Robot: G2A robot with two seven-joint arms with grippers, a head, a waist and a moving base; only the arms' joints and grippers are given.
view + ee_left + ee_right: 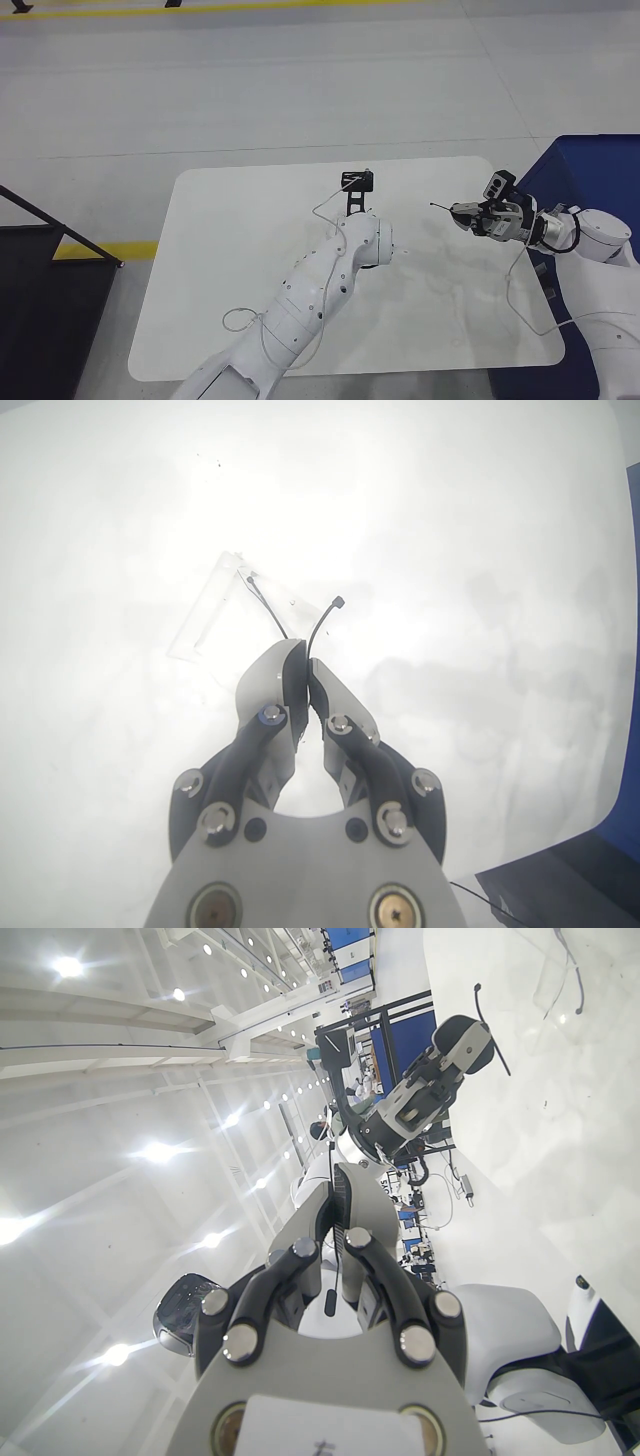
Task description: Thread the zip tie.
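My left gripper (306,650) is shut on a thin black zip tie (322,620) above the white table. The tie's square head (340,602) sticks out past the fingertips. From the right wrist view, that gripper (467,1045) shows side-on with the tie (492,1040) crossing it. My right gripper (336,1170) is shut on a second black zip tie (338,1248) that runs between its fingers. From above, the right gripper (462,213) hovers over the table's right side, with its tie's tip (434,206) pointing toward the left arm.
A clear plastic bag (210,615) lies flat on the white table (250,300), with another black zip tie (267,607) on it. A blue surface (590,170) borders the table on the right. A dark frame (50,300) stands off the left side.
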